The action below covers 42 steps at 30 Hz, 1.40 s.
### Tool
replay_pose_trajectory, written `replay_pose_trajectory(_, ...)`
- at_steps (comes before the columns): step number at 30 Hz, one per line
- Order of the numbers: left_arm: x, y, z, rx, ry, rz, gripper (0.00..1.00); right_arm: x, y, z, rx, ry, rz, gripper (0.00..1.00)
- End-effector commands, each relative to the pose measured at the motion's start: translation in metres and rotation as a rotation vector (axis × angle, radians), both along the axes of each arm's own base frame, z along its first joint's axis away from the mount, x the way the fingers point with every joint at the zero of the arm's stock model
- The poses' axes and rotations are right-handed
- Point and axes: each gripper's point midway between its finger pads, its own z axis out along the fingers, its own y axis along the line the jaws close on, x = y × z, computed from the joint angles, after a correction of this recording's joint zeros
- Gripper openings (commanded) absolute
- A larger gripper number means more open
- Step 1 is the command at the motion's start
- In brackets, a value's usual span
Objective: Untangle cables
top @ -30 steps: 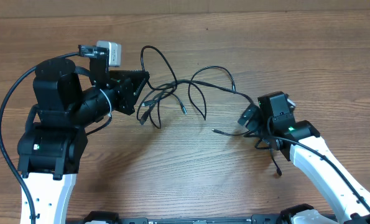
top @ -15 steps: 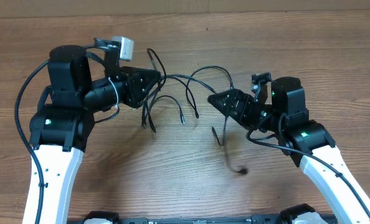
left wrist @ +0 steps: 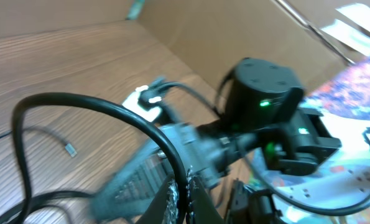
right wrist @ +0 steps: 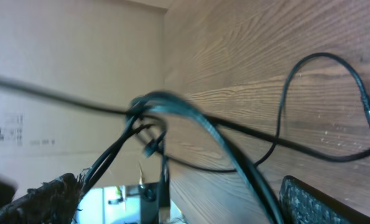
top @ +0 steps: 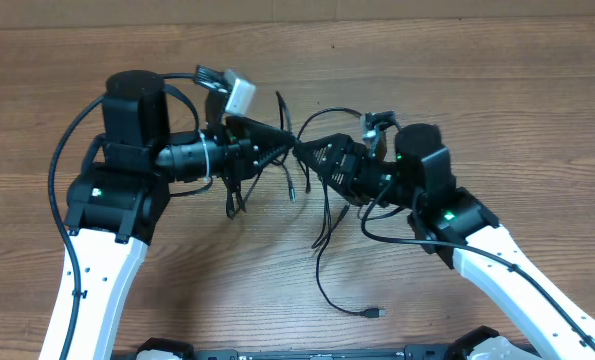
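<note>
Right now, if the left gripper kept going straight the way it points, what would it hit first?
Probably the cables bunched at the left gripper's tip, then at once the right gripper, facing it nearly tip to tip; depth is unclear.

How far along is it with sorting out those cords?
Nothing looks separated yet: the cables are knotted together. In hand: left end effector and right end effector meet at the bundle, one plug end trailing on the table. Remaining: pulling each cable free.

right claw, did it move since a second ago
Yes. The right claw has swung left across the table, from its right side to the middle, nearly meeting the left claw.
</note>
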Motion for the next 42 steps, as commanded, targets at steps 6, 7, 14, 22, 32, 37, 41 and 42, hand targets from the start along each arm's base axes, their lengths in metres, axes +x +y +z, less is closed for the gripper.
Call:
replay_pose_trajectory(6,-0.018,-0.015,0.015,-0.046,-0.06,-0.118,0.04,0.025,-0.026,-0.028,-0.188,-0.02,-0.176,0.92)
replay_pose_trajectory(7,-0.018,-0.015,0.015,-0.045,-0.064,-0.119,0.04,0.031,-0.046,-0.044,-0.276,0.01,-0.27,0.93)
replay_pose_trajectory(14,-0.002,-0.008,0.01,0.006,-0.113,-0.038,0.04,0.052,-0.165,-0.059,-0.641,0.003,-0.628,1.0)
replay_pose_trajectory(22,0.021,0.004,-0.002,0.09,-0.12,0.106,0.04,0.04,-0.228,0.01,-0.595,-0.052,-0.829,1.0)
replay_pose_trajectory(32,0.092,0.106,-0.04,0.362,0.002,0.807,0.04,-0.017,-0.216,-0.017,-0.613,0.132,-0.657,1.0)
replay_pose_trajectory(37,0.085,0.093,-0.041,0.309,0.048,0.741,0.04,-0.037,-0.195,-0.033,-0.588,0.215,-0.496,1.0)
replay_pose_trajectory(41,0.066,0.055,-0.034,0.231,0.026,0.487,0.04,-0.043,-0.149,-0.018,-0.392,0.202,-0.302,1.0)
replay_pose_trajectory(42,0.058,0.043,-0.029,0.198,0.01,0.397,0.04,-0.043,-0.138,-0.014,-0.348,0.191,-0.257,1.0)
